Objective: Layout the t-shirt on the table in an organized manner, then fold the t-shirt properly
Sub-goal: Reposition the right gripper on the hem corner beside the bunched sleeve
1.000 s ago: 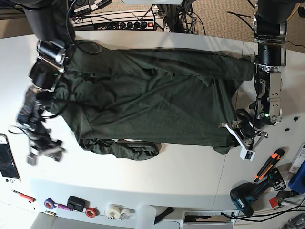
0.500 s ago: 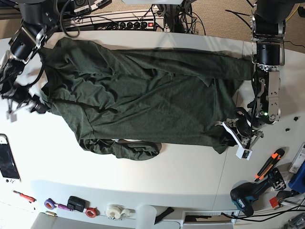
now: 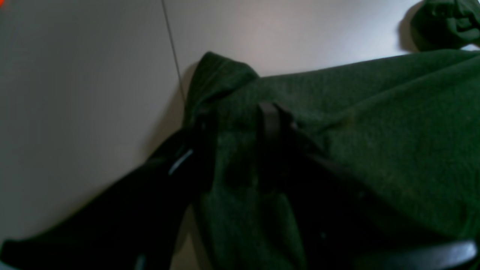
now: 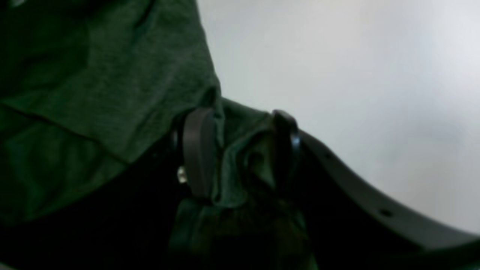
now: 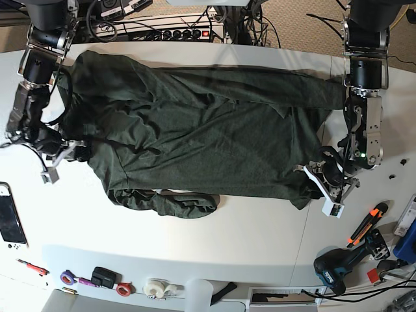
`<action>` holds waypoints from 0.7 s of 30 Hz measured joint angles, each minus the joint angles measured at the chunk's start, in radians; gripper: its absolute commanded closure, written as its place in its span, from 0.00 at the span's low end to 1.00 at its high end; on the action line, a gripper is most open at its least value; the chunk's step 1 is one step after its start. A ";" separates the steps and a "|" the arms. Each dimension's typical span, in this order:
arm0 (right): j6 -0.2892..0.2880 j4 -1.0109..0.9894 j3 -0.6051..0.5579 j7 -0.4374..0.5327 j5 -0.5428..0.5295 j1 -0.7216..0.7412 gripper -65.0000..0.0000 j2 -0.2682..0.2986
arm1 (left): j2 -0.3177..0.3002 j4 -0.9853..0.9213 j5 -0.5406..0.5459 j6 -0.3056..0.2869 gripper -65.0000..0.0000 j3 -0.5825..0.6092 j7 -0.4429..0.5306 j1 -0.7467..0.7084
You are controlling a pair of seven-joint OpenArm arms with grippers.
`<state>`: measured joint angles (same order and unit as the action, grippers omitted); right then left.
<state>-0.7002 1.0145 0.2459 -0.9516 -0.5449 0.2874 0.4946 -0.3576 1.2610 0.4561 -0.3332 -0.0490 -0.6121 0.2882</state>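
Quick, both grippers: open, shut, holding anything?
Left gripper: jaws apart around a fold of the t-shirt; a firm hold cannot be told.
Right gripper: part open around a bunched t-shirt edge.

Beyond the far edge, a black power strip [image 5: 177,32] with a red switch is lying among tangled cables [image 5: 253,19] on a tan floor [image 5: 299,29]. Light is glaring off the near surface, where tape rolls [image 5: 156,288] are sitting; a cordless drill [image 5: 341,266] is resting near right.
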 measured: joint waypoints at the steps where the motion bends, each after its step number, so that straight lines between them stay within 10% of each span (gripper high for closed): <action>1: 0.000 0.002 -0.016 0.032 0.026 -0.001 0.62 -0.001 | 0.000 0.000 0.000 0.000 0.71 0.000 0.000 0.000; 13: 0.000 0.006 -0.032 0.114 0.092 0.000 0.62 -0.018 | 0.000 0.000 0.001 0.000 0.71 0.000 0.000 0.000; 21: 0.007 0.016 0.201 -0.113 -0.192 0.078 0.62 -0.027 | 0.000 0.000 0.005 0.000 0.71 0.000 -0.023 -0.005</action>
<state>-0.6930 1.0309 0.4465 -1.0645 -0.7372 0.3653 0.4675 -0.3576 1.2610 0.4606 -0.3332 -0.0490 -0.6346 0.2829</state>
